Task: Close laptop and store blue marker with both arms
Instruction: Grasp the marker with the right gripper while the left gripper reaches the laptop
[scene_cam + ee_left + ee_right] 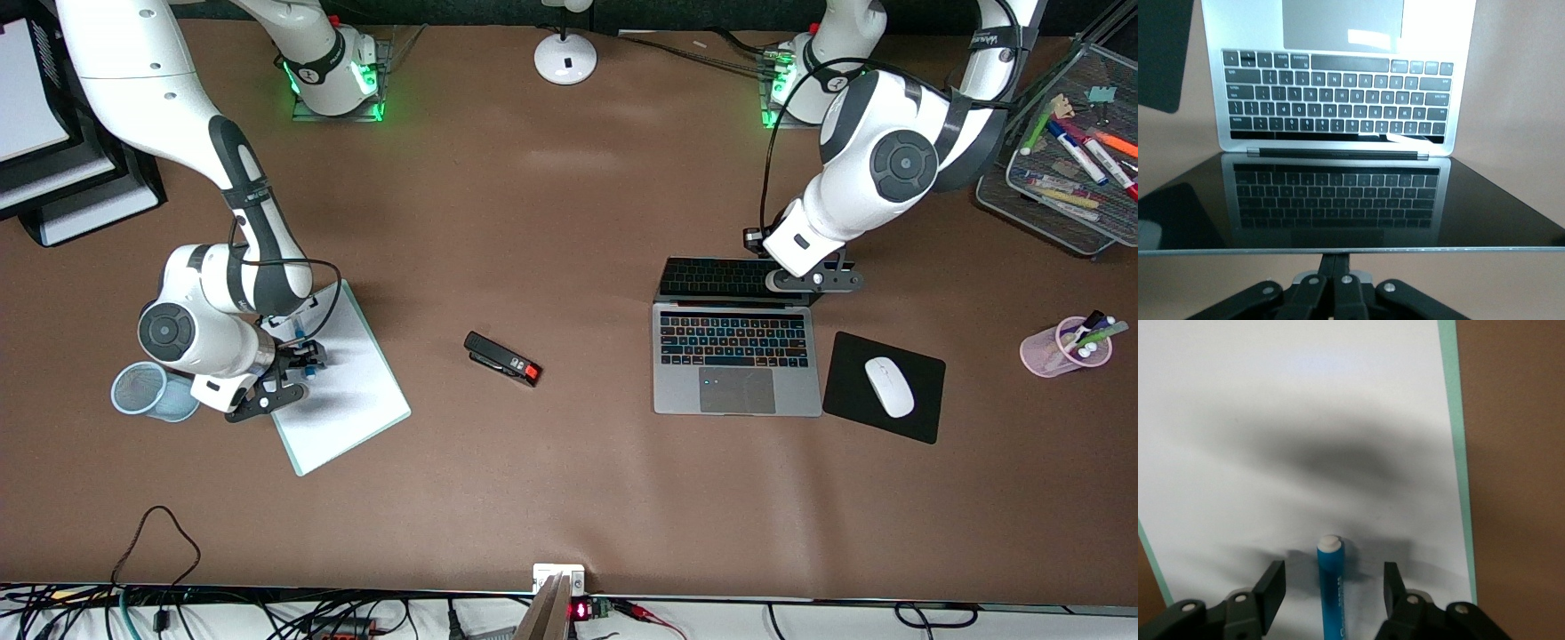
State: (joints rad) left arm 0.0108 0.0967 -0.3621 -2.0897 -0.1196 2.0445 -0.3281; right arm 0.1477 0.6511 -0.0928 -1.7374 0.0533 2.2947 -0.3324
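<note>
Blue marker (1331, 587) between right gripper (1333, 587) fingers — untouched.

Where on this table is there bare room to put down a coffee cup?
The widest bare patch lies between the black stapler and the laptop, and along the table edge nearest the front camera. It is crowded around the white pad under the right gripper, and by the mouse pad and pink cup.

Two arms (204, 293): white glossy shells, dark grey joint bands and round grey joint caps, looping black cables, black two-finger grippers (1333, 590) with silver screws; bases lit green.
</note>
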